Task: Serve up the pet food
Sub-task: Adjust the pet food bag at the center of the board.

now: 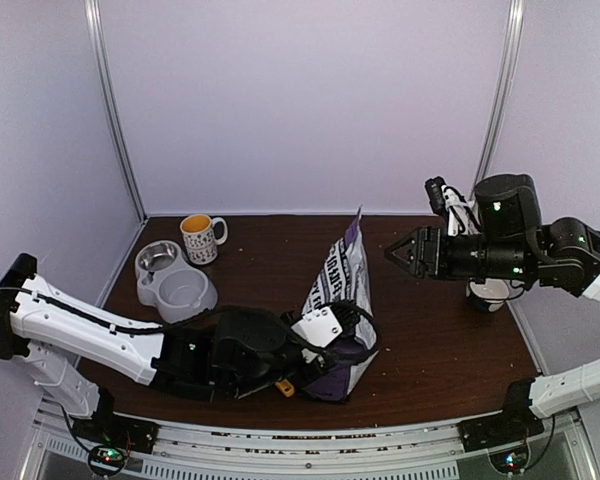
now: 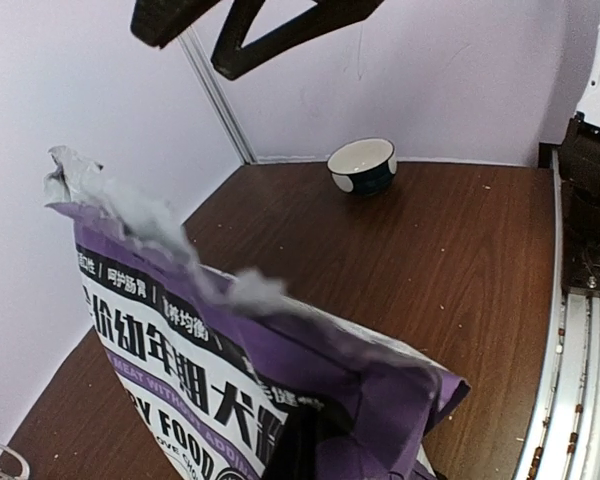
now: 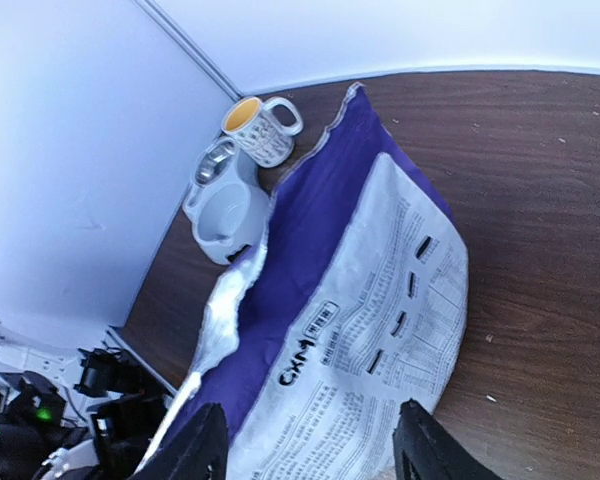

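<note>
The tall purple-and-white foil bag of pet food [image 1: 342, 280] stands near the middle of the dark brown wooden bench [image 1: 440, 350], a little towards the near edge. It leans, and its torn, crinkled silver top edge points up and towards the back wall. The kibble itself I cannot see, only the bag with its white lettering.

The left arm lies low across the bench from the left side. The left hand [image 1: 352, 318] is pressed together on the lower part of the bag, its black fingers against the foil.

The right hand [image 1: 392, 252] hangs in the air to the right of the bag's top and clear of it. Its two dark fingers are spread apart with nothing between them. In its own wrist view the bag's purple side and white printed panel lie below the parted fingers.

Back left, near the wall, a white patterned mug with a yellow inside [image 1: 199, 238] sits just behind a grey plastic double pet bowl [image 1: 175, 285]. One of the bowl's wells has a shiny steel insert. A bit of a yellow plastic scoop [image 1: 285, 387] shows beneath the left arm at the bag's foot. A small dark blue bowl with white spots [image 2: 362, 165] sits far right, well apart from the bag.
</note>
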`<state>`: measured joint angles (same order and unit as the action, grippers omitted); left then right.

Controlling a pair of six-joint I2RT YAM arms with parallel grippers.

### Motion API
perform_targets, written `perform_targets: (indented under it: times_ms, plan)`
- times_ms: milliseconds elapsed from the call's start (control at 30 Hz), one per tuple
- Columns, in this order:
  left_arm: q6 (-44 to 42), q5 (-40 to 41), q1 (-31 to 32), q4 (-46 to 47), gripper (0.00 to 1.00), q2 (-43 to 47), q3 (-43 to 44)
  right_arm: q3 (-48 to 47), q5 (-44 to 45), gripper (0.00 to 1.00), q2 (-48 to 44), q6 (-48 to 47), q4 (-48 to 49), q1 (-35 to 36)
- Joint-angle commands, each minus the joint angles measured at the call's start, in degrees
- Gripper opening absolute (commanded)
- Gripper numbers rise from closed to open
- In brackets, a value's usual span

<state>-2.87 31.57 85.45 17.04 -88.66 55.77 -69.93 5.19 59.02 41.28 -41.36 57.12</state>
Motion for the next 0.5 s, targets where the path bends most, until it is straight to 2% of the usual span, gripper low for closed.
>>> perform_targets:
  times_ms: [0,167,333,400,433,467]
  plan:
    - [4.6,-4.4,-0.5,4.4,0.0,6.1,-2.2,4.0,-8.3,0.6,-2.7,-3.3,14.6,-0.2]
    - [5.7,-4.6,-0.5,1.9,0.0,10.0,-5.3,3.9,-1.9,0.7,-3.3,-3.6,12.3,-0.8]
    - [8.6,-9.5,-0.5,-4.0,0.0,11.2,-3.9,0.1,-0.1,0.68,1.1,-3.8,11.7,-0.9]
    - [10.2,-10.8,-0.5,-5.4,0.09,10.9,-3.0,-1.2,0.1,0.67,3.4,-3.7,12.0,-0.9]
    - [11.1,-11.2,-0.5,-6.1,0.2,10.7,-2.4,-2.4,0.2,0.67,4.5,-3.8,11.9,-0.9]
    - [11.9,-11.3,-0.5,-7.0,0.25,10.5,-1.7,-3.5,0.6,0.67,5.8,-3.8,11.5,-0.9]
